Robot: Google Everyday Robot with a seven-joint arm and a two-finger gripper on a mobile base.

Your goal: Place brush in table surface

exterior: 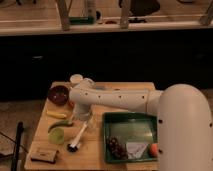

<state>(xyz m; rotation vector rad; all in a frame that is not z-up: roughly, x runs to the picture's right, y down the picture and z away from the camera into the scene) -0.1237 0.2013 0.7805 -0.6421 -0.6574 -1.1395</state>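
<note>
The brush [78, 136] is slim and white with a small dark head at its lower left end. It lies slanted on the light tan table surface [90, 155], left of the green tray. My gripper [83, 119] points down from the white arm, right over the brush handle's upper end. I cannot tell whether it touches the handle. The green pepper [60, 124] lies just left of the brush.
A dark green tray [131, 120] at the right holds dark grapes [116, 146], white paper and an orange fruit [154, 149]. A dark red bowl [58, 95], a white cup [76, 79], a yellow item [56, 114], a pale green cup [57, 135] and a brown block [44, 155] stand on the left.
</note>
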